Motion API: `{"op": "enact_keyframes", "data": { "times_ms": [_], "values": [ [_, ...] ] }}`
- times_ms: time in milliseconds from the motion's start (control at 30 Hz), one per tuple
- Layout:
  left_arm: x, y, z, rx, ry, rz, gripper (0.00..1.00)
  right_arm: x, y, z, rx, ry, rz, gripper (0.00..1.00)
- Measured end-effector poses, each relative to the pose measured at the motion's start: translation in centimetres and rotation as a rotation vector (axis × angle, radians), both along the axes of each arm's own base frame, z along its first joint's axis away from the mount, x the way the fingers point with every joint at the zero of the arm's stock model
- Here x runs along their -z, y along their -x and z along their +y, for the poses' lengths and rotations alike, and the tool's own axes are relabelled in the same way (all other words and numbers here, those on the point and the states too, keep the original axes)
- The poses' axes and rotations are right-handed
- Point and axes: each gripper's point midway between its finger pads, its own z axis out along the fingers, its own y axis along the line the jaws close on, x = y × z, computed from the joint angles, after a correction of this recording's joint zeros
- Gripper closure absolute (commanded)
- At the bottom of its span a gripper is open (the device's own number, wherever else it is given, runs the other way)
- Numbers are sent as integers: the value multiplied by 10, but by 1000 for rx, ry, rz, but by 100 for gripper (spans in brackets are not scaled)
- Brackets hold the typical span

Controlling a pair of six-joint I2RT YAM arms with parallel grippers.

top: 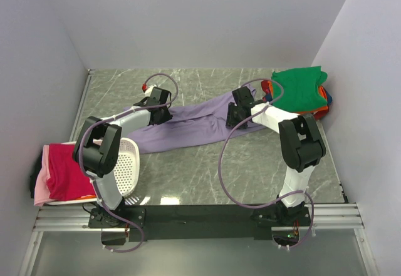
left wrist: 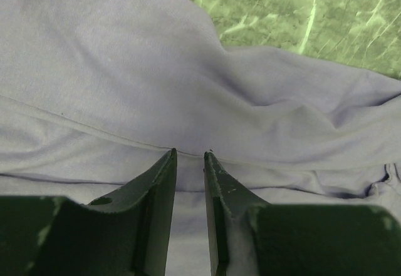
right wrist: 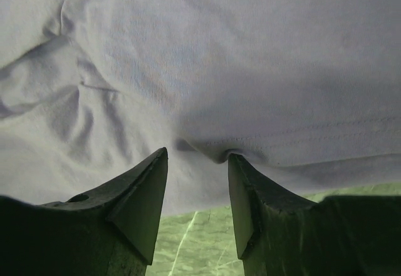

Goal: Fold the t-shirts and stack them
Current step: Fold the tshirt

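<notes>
A lavender t-shirt [top: 188, 129] lies stretched out in a long band across the middle of the marble table. My left gripper [top: 161, 114] is down on its left part. In the left wrist view the gripper [left wrist: 188, 154] stands open by a narrow gap, tips on a seam of the flat lavender cloth [left wrist: 156, 82], with nothing bunched between them. My right gripper [top: 233, 114] is at the shirt's right part. Seen from its wrist, this gripper [right wrist: 197, 154] is open, and the lavender hem [right wrist: 263, 144] puckers against the right fingertip [right wrist: 237, 162].
A green shirt [top: 301, 88] tops a pile with orange and blue cloth [top: 324, 108] at the back right corner. A magenta-red shirt [top: 66, 173] over a pink one [top: 41, 193] lies at the left edge, beside the white perforated basket [top: 128, 163].
</notes>
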Motion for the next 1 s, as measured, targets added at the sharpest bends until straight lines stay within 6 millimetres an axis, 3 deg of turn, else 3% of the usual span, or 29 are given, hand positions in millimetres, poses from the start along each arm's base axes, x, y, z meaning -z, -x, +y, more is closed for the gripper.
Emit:
{"op": "enact_keyframes", "data": {
  "times_ms": [500, 833, 1000],
  "values": [
    [0, 0, -1, 6, 12, 2, 69, -2, -22, 0, 21, 17, -57, 53],
    [0, 1, -4, 15, 23, 6, 70, -6, -35, 2, 22, 22, -100, 85],
    [1, 1, -5, 20, 27, 10, 70, -6, -34, 1, 11, 28, -98, 90]
  ]
}}
